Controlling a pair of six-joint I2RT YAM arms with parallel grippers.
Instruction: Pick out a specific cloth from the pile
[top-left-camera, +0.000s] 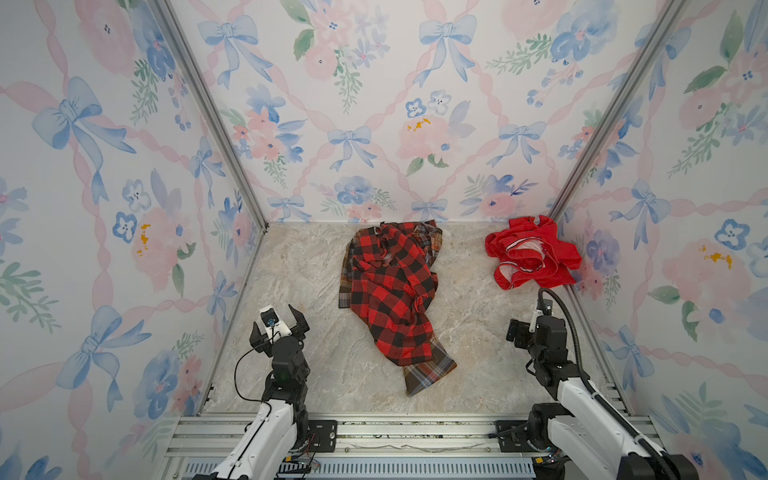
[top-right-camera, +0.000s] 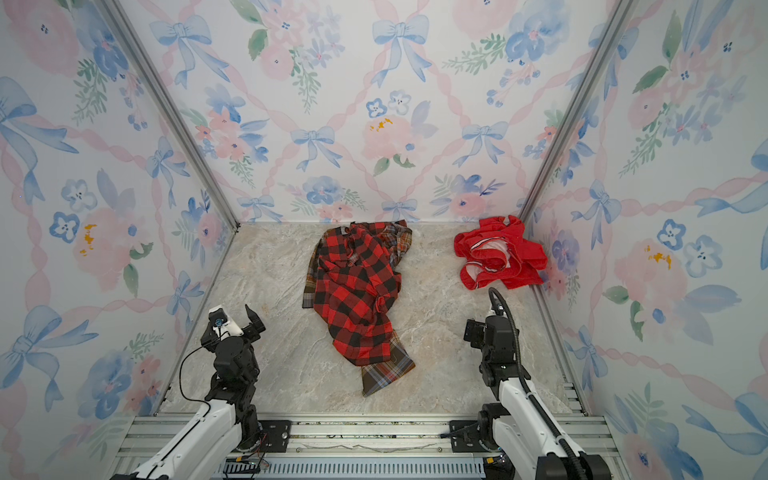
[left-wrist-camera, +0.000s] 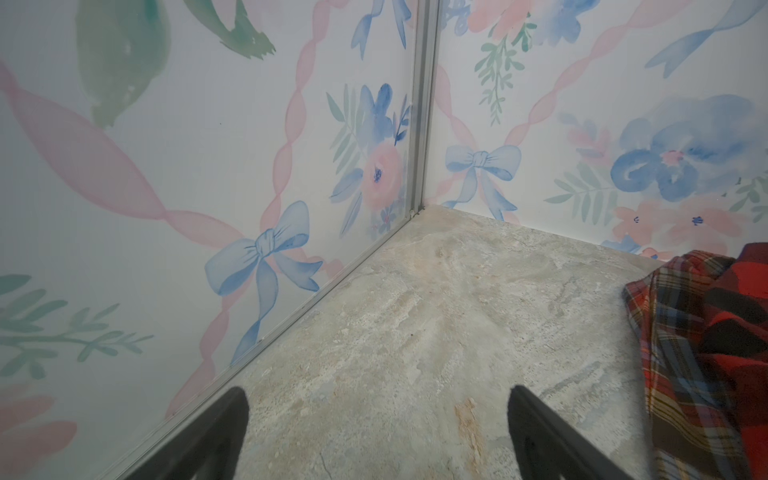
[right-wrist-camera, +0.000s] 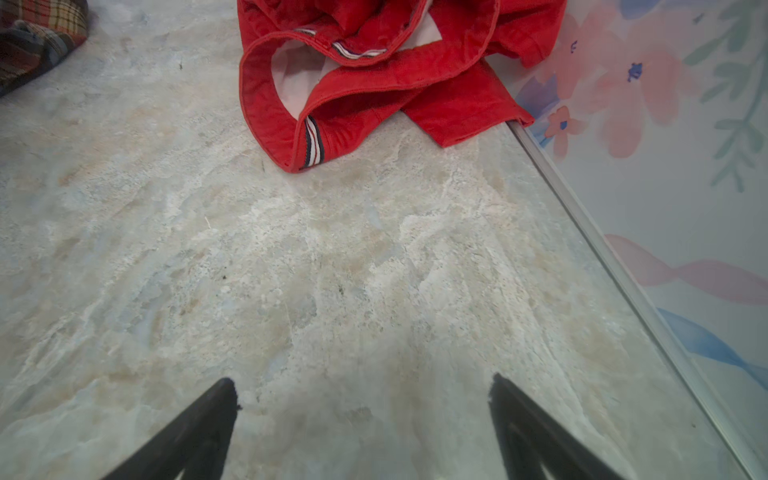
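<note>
The cloth (top-left-camera: 534, 254) (top-right-camera: 500, 254), plain bright red with striped hems and whitish lining, lies crumpled by itself at the back right, against the right wall. It fills the far part of the right wrist view, cloth (right-wrist-camera: 374, 79). The pile (top-left-camera: 390, 295) (top-right-camera: 357, 295), a red-and-black check shirt over a brown plaid one, stretches down the table's middle. My right gripper (top-left-camera: 530, 323) (top-right-camera: 484, 329) (right-wrist-camera: 361, 380) hangs open and empty over bare table, nearer than the cloth. My left gripper (top-left-camera: 276, 321) (top-right-camera: 228, 323) (left-wrist-camera: 378, 392) is open and empty at the front left, with the pile (left-wrist-camera: 706, 357) off to its side.
Floral wallpapered walls close in the marble-look table (top-left-camera: 299, 274) on three sides, with aluminium posts (top-left-camera: 216, 120) in the back corners. A metal rail (top-left-camera: 415, 432) carrying both arm bases runs along the front edge. A plaid sleeve (top-left-camera: 428, 372) trails toward the front.
</note>
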